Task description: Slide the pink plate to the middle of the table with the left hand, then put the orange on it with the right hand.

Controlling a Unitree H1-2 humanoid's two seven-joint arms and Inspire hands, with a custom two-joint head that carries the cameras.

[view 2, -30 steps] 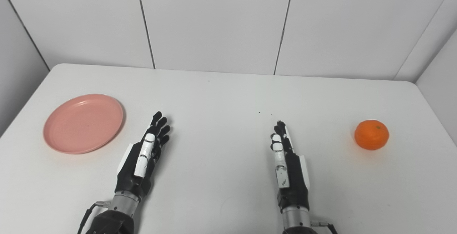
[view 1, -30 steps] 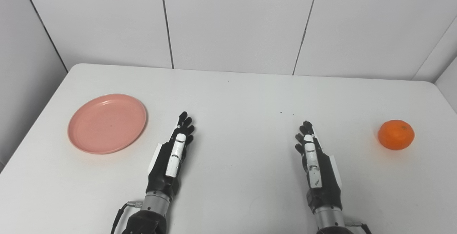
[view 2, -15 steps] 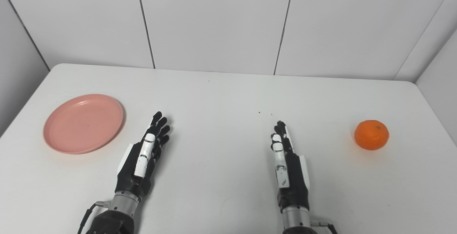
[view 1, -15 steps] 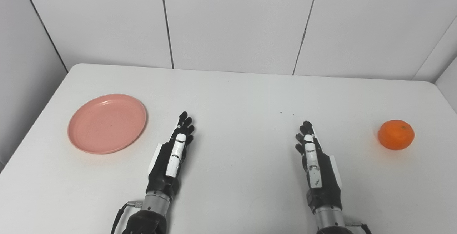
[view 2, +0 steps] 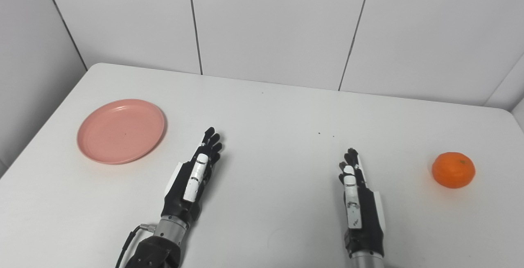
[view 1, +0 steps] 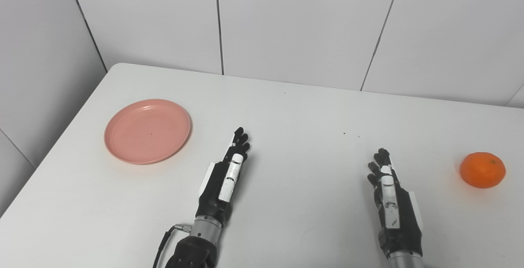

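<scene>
Left hand (view 1: 223,180): empty, fingers out straight and slightly spread, pointing fwd and a bit to the right; thumb side up, hand edge-on to the surface (view 1: 294,112). Can't tell if it rests on the surface or hangs just above.
Left wrist/arm: comes in from bottom edge, left of centre; silver wrist cuff w/ black cable looping off its left side.
Right hand (view 1: 391,202): empty too, fingers straight, close-set but not curled, pointing fwd w/ slight lean to the left; thumb side up, white strip along top.
Right wrist/arm: enters at bottom edge, right of centre, mostly cut off in left eye view.
Hands rel. to each other: well apart, roughly level, left one reaching a bit farther fwd.
Pink plate (view 1: 148,131): lies flat, ahead and to the left of left hand, near its fingertips but not touching; nothing on it.
Orange (view 1: 482,170): sits to the right of right hand, about level w/ its fingertips, well apart from it; stem end up.
Surface: white, a few tiny dark specks ahead of right hand.
Backdrop: white wall panels w/ dark seams behind far edge.
</scene>
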